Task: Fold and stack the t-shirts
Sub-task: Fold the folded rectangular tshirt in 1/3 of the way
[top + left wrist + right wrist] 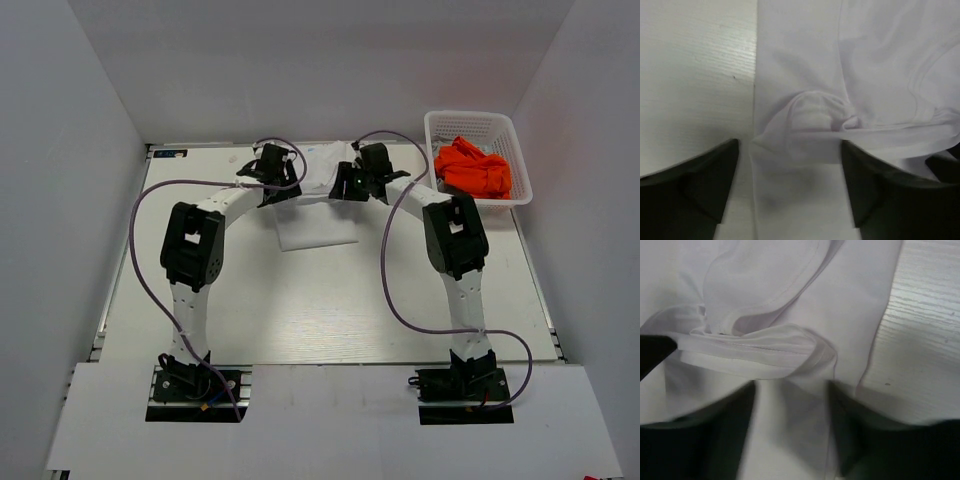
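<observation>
- Pale table (300,320) stood boxed in by white walls on three sides.
- Both arms arched forward, wrists close together near the far edge.
- White t-shirt (318,232) lay beneath them.
- Basket (522,196) at the far right held the crumpled orange t-shirt (472,168).
- Left gripper (790,150) and right gripper (790,390) straddled bunched cloth, fingers apart.

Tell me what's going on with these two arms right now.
Both arms reach across the table to a white t-shirt spread at its far side. The left hand and right hand each sit low over a bunched fold of the shirt, fingers apart on either side of the cloth, opening again. An orange t-shirt lies crumpled in the white basket at the far right. Nothing is stacked yet.
</observation>
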Tool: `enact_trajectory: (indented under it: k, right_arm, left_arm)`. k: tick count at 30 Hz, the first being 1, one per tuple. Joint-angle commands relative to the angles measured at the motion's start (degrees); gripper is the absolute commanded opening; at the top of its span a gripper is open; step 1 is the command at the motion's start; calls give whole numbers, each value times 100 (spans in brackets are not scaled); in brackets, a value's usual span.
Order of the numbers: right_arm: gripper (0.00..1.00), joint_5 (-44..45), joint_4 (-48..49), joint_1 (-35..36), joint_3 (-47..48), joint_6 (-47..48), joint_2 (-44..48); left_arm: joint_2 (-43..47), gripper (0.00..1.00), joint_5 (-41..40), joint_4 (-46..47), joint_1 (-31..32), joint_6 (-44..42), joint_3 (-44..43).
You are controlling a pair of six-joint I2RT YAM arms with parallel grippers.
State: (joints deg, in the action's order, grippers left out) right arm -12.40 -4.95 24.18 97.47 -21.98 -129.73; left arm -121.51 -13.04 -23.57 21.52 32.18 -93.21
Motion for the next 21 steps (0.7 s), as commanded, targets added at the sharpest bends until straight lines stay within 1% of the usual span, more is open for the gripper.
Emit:
enact_trajectory:
  k: [1, 3, 4, 5, 6, 7, 8, 9, 12, 13, 15, 17, 21]
  right_arm:
    - [90, -394, 293, -63, 265, 44, 237]
    - [90, -447, 398, -46, -24, 106, 509]
    - [90, -447, 607, -37, -139, 115, 858]
    - [90, -438, 662, -37, -541, 123, 966]
    - [90, -456, 732, -28, -684, 132, 1080]
    - [90, -517, 959, -19, -833, 150, 1395]
    - [90, -526, 1013, -19, -1192, 141, 1485]
    - [90, -596, 1075, -2, -1282, 158, 1599]
    - [90, -895, 1181, 34, -1432, 89, 1566]
    - [90, -1156, 1198, 42, -1398, 62, 1530]
    - [90, -1281, 1268, 86, -1284, -25, 1364]
    - [90, -1361, 1347, 104, -1213, -114, 1189]
    - [90, -1423, 1400, 104, -845, -359, 898]
  left_arm:
    - [172, 100, -6, 204, -104, -98, -434]
    - [295, 100, -6, 204, -104, -160, -435]
    - [399, 100, -6, 134, -104, -160, -435]
    - [513, 100, 55, 134, -104, -160, -357]
    - [593, 100, 56, 64, -104, -160, -295]
    - [663, 100, 125, 63, -104, -160, -129]
    - [751, 100, 222, 63, -104, -160, -6]
    - [917, 100, 379, 211, -104, -160, 257]
    - [1051, 100, 784, 502, -104, -308, 592]
    - [1129, 100, 1090, 694, -104, -361, 741]
    - [1130, 100, 1294, 827, -42, -432, 812]
    - [982, 100, 1532, 889, 19, -494, 813]
    - [464, 100, 1831, 794, -112, -441, 314]
